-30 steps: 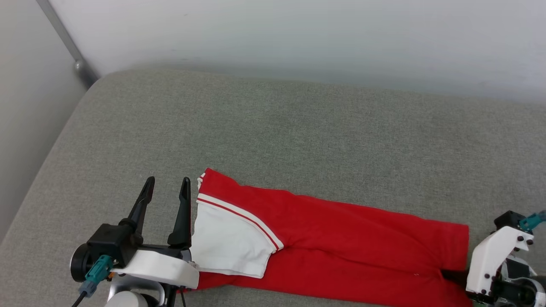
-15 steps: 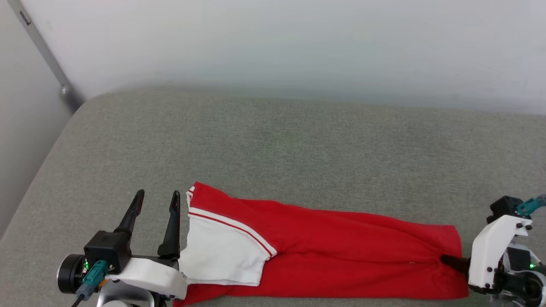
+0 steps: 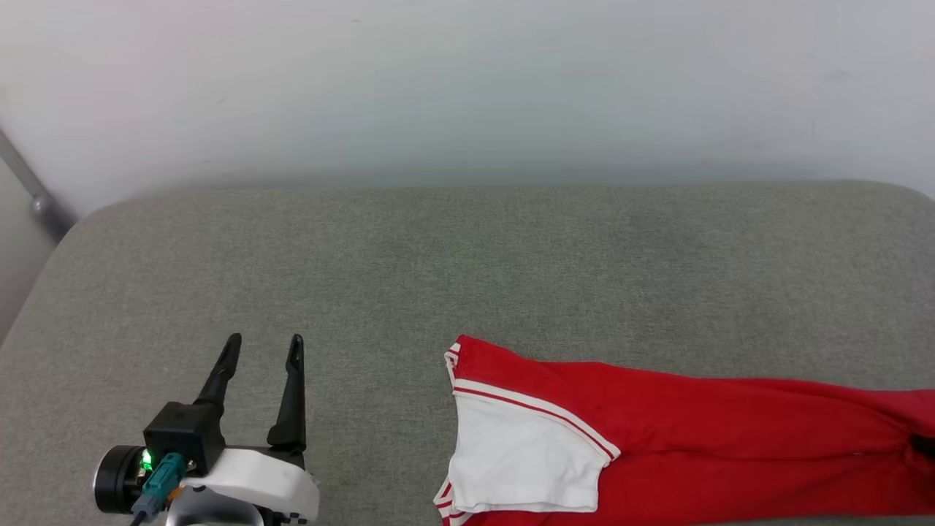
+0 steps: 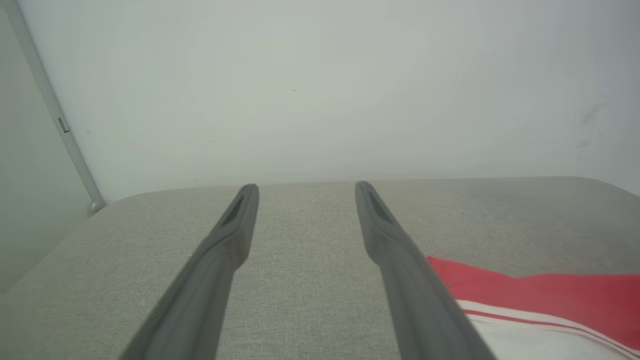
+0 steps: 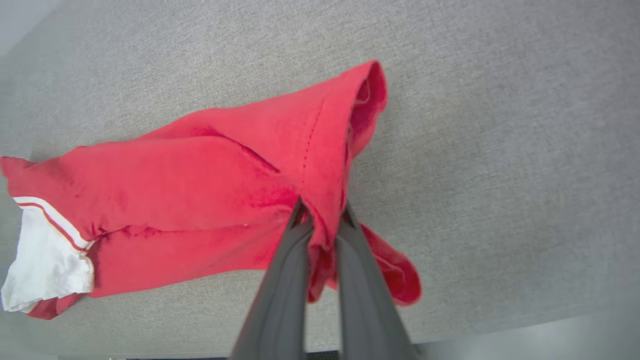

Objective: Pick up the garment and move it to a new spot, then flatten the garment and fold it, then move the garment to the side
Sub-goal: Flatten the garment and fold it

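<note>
One red jersey T-shirt with a white short sleeve and red-white striped seam is seen, laid as a long narrow strip on the grey woven fabric cushion.

The right gripper is clamped on the red hem end of the shirt. Cloth is bunched between the two dark fingers, and a loose lobe hangs beside them.

From that pinch the long axis runs straight away toward the white-sleeve end — the end farthest from the right gripper and nearest the left one.

The left gripper is spread wide and empty, fingers pointed at the plain white wall. The shirt lies off its right finger side, with bare cushion between it and the sleeve edge in the head view.

Judged: the move to the side is under way, and it turns on the right arm — the only one in contact. The strip is likely dragged lengthwise, sleeve end trailing.

Count: one garment, one sleeve visible, two grippers, one cushion.
</note>
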Robot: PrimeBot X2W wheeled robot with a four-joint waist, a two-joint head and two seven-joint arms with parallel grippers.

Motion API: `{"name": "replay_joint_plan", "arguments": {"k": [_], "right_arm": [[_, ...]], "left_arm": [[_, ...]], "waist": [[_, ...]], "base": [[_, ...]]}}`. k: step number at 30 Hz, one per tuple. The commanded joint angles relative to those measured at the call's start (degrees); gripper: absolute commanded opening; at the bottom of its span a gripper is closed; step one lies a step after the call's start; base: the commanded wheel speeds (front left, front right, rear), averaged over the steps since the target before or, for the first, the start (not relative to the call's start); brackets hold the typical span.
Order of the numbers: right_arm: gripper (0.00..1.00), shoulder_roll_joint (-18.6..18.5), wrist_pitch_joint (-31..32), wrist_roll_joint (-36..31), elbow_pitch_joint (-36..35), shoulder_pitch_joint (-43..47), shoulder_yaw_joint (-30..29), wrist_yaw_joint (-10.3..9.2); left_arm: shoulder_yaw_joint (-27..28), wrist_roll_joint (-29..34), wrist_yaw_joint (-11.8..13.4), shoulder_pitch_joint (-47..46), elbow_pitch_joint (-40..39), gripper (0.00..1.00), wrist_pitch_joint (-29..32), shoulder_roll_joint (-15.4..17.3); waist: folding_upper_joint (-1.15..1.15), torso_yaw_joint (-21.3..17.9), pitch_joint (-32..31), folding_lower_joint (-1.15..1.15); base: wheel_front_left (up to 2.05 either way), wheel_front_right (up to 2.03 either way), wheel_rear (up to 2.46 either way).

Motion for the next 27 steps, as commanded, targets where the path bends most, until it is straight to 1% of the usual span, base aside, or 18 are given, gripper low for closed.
{"name": "replay_joint_plan", "arguments": {"k": [1, 6, 9, 11, 13, 15, 18, 20, 24, 27], "right_arm": [[0.0, 1.5, 0.6, 0.7, -0.8, 0.0, -0.1, -0.03], [0.0, 9.5, 4.3, 6.4, -4.1, -1.8, 1.4, -0.03], [0.0, 14.6, 5.2, 9.2, -5.7, -1.9, 3.9, -0.03], [0.0, 17.1, 5.3, 10.5, -6.2, -2.1, 6.3, -0.03], [0.0, 18.8, 4.6, 12.3, -5.3, -2.8, 8.4, -0.03], [0.0, 19.8, 3.4, 14.3, -3.6, -2.9, 11.5, -0.03], [0.0, 20.3, 0.3, 18.7, -0.6, -4.3, 16.9, -0.03], [0.0, 20.3, -2.9, 22.8, 1.9, -5.0, 22.0, -0.03], [0.0, 20.2, -10.0, 28.2, 5.5, -7.7, 31.1, -0.03], [0.0, 20.2, -14.3, 30.0, 8.1, -9.4, 36.7, -0.03]], "left_arm": [[-0.3, 0.1, 0.2, 0.4, -0.2, 1.0, -0.1, -0.1], [-0.5, 0.1, 0.6, 0.8, -0.6, 1.0, 0.2, -0.2], [-0.5, -0.4, -0.1, -0.3, -0.2, 1.0, 0.3, 0.0], [-0.7, -0.7, -0.5, -0.9, 0.1, 1.0, 0.3, -0.1], [-1.1, -0.6, -0.9, -1.6, 0.6, 1.0, 0.3, -0.4], [-1.6, -0.6, -1.2, -2.1, 1.0, 1.0, 0.3, -0.6], [-2.1, -0.7, -1.7, -3.0, 1.6, 1.0, 0.3, -1.0], [-2.3, -0.8, -1.9, -3.2, 2.1, 1.0, 0.2, -1.2], [-2.6, -1.0, -2.2, -3.9, 2.7, 1.0, -0.1, -1.7], [-2.7, -1.1, -2.3, -4.0, 3.0, 1.0, -0.4, -1.8]], "waist": [[0.0, -0.2, 0.1, 0.0], [0.0, -0.4, 0.4, 0.0], [0.0, 0.3, 0.8, 0.0], [0.0, 0.9, 1.1, 0.0], [0.0, 1.7, 1.2, 0.0], [0.0, 2.6, 1.3, 0.0], [0.0, 3.8, 1.5, 0.0], [0.0, 4.6, 1.4, 0.0], [0.0, 5.9, 1.7, 0.0], [0.0, 6.6, 2.0, 0.0]], "base": [[0.0, 0.0, 0.0], [0.0, 0.0, 0.0], [0.0, 0.0, 0.0], [0.0, 0.0, 0.0], [0.0, 0.0, 0.0], [0.0, 0.0, 0.0], [0.0, 0.0, 0.0], [0.0, 0.0, 0.0], [0.0, 0.0, 0.0], [0.0, 0.0, 0.0]]}}
